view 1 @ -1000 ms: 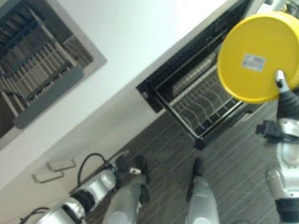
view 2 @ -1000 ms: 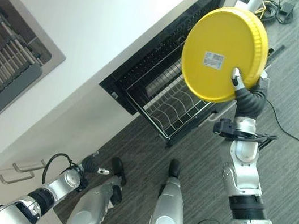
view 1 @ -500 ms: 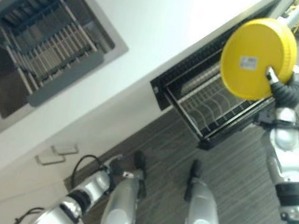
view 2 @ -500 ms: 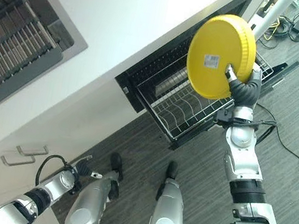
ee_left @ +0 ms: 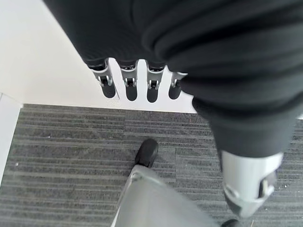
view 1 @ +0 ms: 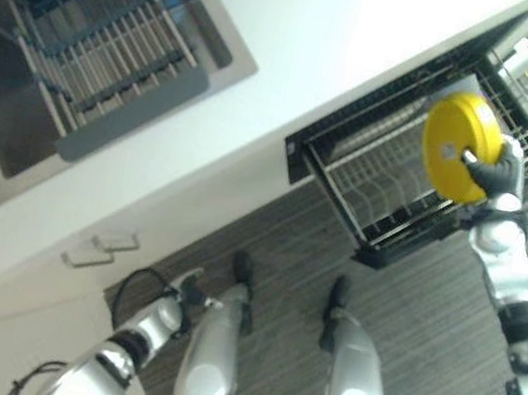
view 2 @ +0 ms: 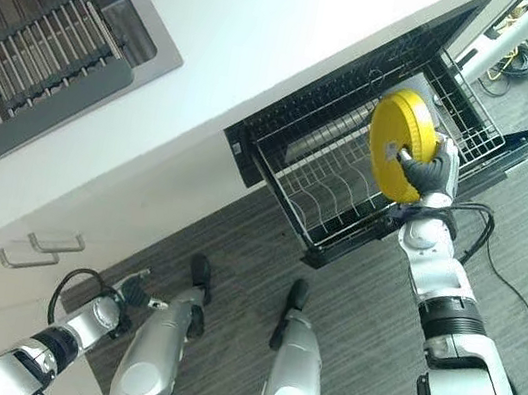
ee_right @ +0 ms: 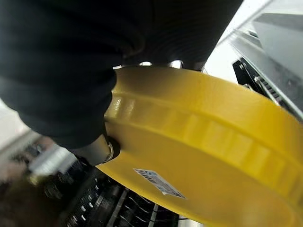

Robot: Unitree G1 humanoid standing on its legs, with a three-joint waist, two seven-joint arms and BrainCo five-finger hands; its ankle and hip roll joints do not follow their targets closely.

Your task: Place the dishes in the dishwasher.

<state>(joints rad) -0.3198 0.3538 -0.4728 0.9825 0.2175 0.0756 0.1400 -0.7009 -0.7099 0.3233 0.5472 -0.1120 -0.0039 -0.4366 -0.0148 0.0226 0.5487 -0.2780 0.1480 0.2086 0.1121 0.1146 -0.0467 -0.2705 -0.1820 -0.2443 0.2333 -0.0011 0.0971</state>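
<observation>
A round yellow plate (view 1: 458, 144) with a small white label on its underside is held on edge over the pulled-out wire rack (view 1: 368, 182) of the open dishwasher (view 2: 286, 125). My right hand (view 1: 498, 177) is shut on the plate's lower right rim. In the right wrist view the thumb (ee_right: 96, 149) presses the plate (ee_right: 203, 137) from below while the fingers curl over its rim. The rack's wire tines behind the plate hold a grey dish. My left hand (view 2: 130, 289) hangs low beside the cabinet front, its fingers (ee_left: 127, 85) straight and holding nothing.
A white counter (view 1: 299, 51) runs above the dishwasher. A sink (view 1: 12, 125) with a grey drying rack (view 1: 96, 48) lies at the upper left. Cabinet handles (view 1: 101, 249) sit low on the left. The lowered dishwasher door (view 2: 514, 158) juts out over the grey striped floor (view 2: 366, 316).
The camera has shifted. My right arm has stretched out and carried the yellow plate away from my head, down to just above the rack. The left hand stays low.
</observation>
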